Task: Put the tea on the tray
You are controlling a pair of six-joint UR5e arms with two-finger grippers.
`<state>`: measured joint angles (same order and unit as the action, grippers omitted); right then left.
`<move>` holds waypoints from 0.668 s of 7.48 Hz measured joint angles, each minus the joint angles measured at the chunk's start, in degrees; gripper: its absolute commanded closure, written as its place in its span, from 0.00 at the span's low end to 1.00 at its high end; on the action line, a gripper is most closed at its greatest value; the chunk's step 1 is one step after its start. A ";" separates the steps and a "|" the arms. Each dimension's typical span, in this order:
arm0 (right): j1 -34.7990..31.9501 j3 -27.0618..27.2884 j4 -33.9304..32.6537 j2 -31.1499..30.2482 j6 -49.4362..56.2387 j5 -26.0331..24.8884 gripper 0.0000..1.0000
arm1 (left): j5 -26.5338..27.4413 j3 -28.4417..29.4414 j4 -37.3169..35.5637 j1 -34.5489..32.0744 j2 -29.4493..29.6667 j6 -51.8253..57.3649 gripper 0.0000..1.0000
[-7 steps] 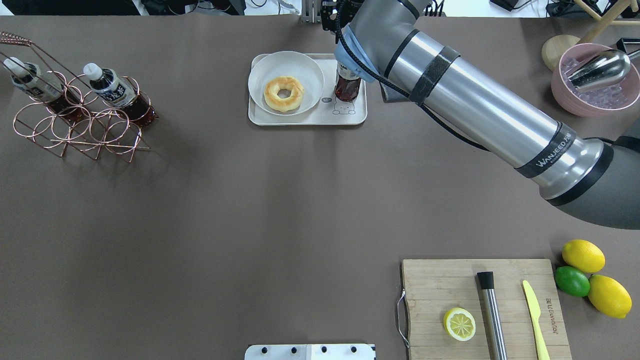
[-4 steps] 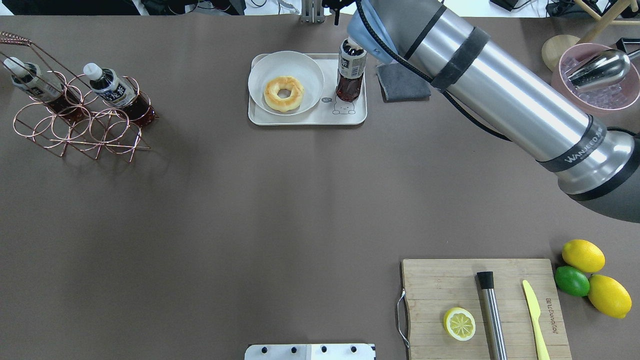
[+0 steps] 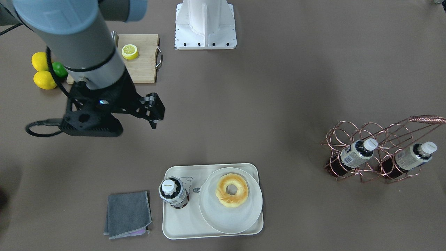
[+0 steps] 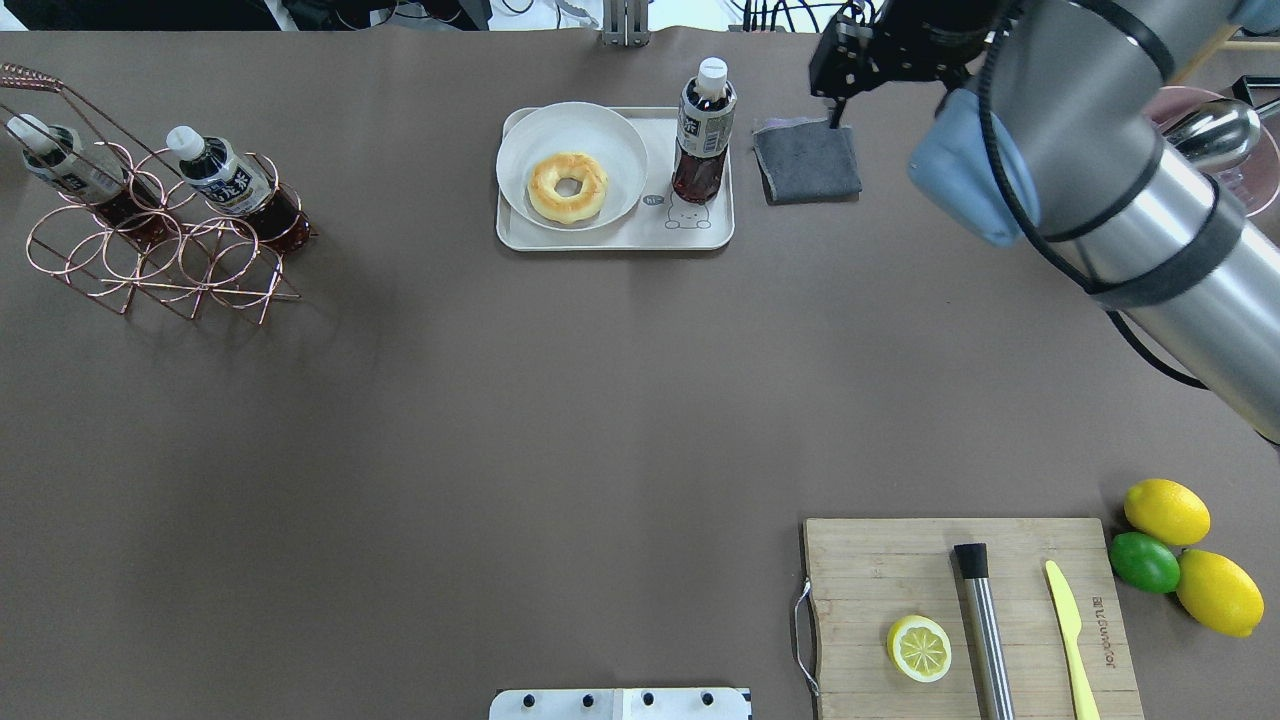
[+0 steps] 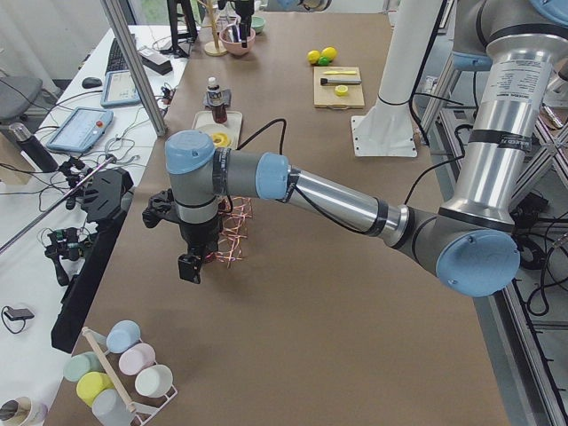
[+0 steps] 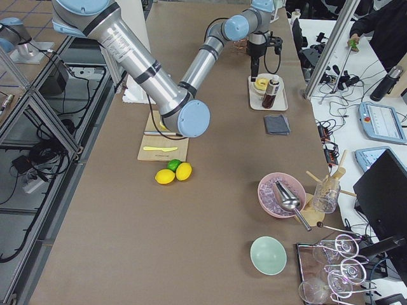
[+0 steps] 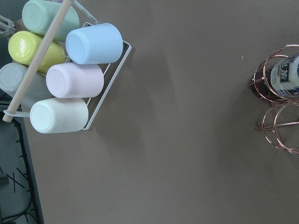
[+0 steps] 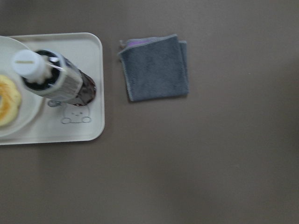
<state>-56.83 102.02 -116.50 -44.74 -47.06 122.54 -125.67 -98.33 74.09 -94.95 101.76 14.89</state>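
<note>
The tea bottle (image 4: 703,130) stands upright on the right end of the cream tray (image 4: 615,243), above the bear drawing. It also shows in the front view (image 3: 173,192) and the right wrist view (image 8: 56,79). My right gripper (image 4: 836,105) is open and empty. It hangs in the air to the right of the tray, over the grey cloth, well apart from the bottle (image 3: 154,120). My left gripper (image 5: 189,264) shows only in the left side view, near the copper rack, and is empty, but I cannot tell whether it is open or closed.
A white plate (image 4: 520,150) with a doughnut fills the tray's left. A folded grey cloth (image 4: 806,160) lies right of the tray. A copper rack (image 4: 160,250) at far left holds two alike bottles. A cutting board (image 4: 860,600), lemons and a lime are at front right.
My right gripper has let go of the tea bottle and moved up and to the right, off the tray. The bottle stays standing on the tray.
</note>
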 measured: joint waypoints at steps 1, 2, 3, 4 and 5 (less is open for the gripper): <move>-1.26 3.46 -0.78 -5.69 4.87 -0.84 0.00 | -0.06 -0.13 0.05 -0.03 -0.19 0.04 0.03; -3.27 5.19 -0.82 -10.97 11.32 -1.35 0.00 | -0.08 -0.33 0.02 -0.05 -0.45 0.05 0.03; -6.65 6.11 -0.70 -16.64 20.07 -1.46 0.00 | -0.06 -0.72 -0.02 -0.10 -0.71 0.05 0.03; -11.57 5.87 -0.54 -22.19 30.88 -1.27 0.00 | -0.03 -0.90 -0.06 -0.13 -0.86 0.05 0.03; -17.74 3.24 -0.35 -26.11 42.26 -0.69 0.00 | -0.02 -0.95 -0.07 -0.20 -0.91 0.05 0.03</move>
<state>-74.56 105.25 -116.86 -70.85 -4.80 121.85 -125.69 -99.29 74.02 -95.15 100.85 14.94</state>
